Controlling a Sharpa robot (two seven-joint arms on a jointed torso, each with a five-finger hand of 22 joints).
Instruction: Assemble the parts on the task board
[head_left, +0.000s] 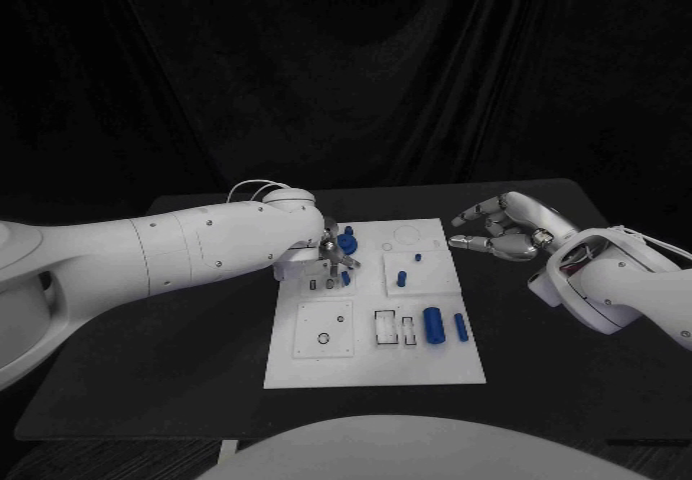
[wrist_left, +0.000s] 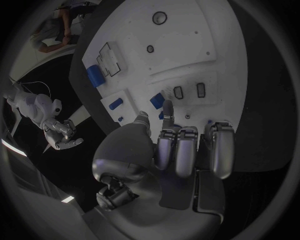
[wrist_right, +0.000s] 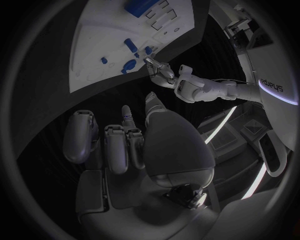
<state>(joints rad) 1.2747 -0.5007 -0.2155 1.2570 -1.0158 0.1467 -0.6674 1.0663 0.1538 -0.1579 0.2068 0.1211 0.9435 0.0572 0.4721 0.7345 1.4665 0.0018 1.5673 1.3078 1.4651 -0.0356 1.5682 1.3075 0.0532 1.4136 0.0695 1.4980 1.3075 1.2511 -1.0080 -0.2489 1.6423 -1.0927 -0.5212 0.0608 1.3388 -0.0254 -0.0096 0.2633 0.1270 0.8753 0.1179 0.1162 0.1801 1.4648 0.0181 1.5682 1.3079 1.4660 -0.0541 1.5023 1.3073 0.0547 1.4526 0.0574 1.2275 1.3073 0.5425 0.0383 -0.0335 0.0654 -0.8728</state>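
White task board (head_left: 433, 370) carries small blue parts (head_left: 434, 325), apparently cylindrical.

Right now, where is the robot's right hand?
In the head view the right hand hangs over the black table just off the task board's far right corner, holding nothing, while the left hand is over the board.

Task board (head_left: 372, 370) far-left corner hidden under left hand (head_left: 329, 256).
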